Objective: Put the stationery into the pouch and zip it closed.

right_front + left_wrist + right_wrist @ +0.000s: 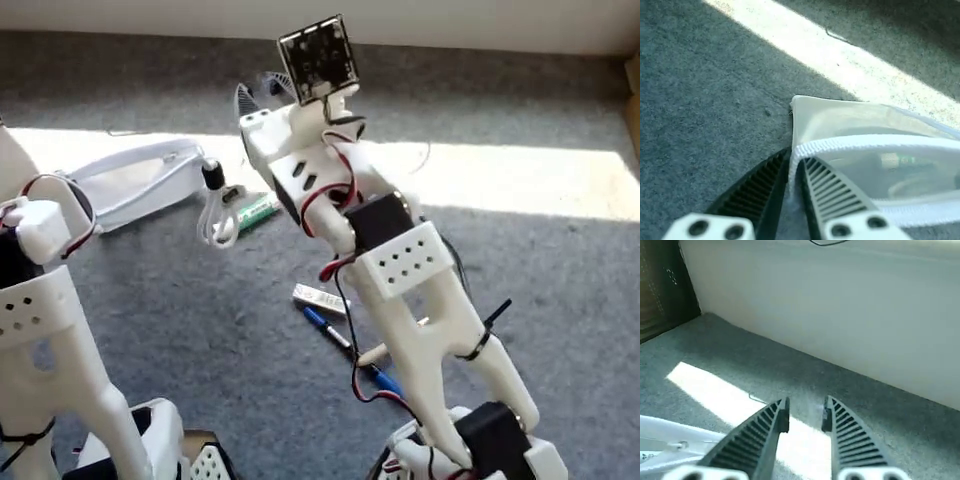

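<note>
The clear pouch (pixel 140 182) with a white zip band lies on the grey carpet at the left. My left gripper (pixel 795 159) is shut on the zip band at the end of the pouch (pixel 865 131); in the high view this gripper (pixel 78 197) sits at the pouch's left end. My right gripper (pixel 805 415) is open and empty, held up off the carpet and facing the wall; in the high view it (pixel 262 90) is behind the pouch's right end. A green-labelled stick (pixel 250 211), a white eraser (pixel 320 298) and a blue pen (pixel 338 334) lie loose on the carpet.
A white looped cable with a black plug (pixel 214 205) rests by the pouch's right end. A thin wooden stick (pixel 376 352) lies under the right arm. A white wall (pixel 840 305) borders the carpet at the back. A sunlit strip (pixel 520 180) crosses the carpet.
</note>
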You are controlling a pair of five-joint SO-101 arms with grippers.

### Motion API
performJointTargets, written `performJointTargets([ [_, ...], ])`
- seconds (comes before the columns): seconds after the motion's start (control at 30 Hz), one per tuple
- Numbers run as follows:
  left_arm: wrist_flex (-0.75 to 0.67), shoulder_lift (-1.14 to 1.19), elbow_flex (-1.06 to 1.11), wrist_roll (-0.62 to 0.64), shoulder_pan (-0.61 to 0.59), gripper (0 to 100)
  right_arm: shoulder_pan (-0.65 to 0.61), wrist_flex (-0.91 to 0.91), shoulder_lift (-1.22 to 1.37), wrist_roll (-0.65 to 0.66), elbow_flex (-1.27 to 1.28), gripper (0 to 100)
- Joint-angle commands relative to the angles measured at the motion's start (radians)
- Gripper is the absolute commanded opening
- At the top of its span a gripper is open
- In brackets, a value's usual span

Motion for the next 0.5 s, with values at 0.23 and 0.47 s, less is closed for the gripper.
performJointTargets([
  [0.23, -0.005, -0.001, 0.008, 0.008, -0.085, 1, 0.013, 0.050, 0.131, -0.193, -0.166, 10.9],
  [0.47, -0.038, -0.001, 0.053, 0.006, -0.085, 1, 0.013, 0.050, 0.186, -0.299, -0.166, 10.9],
])
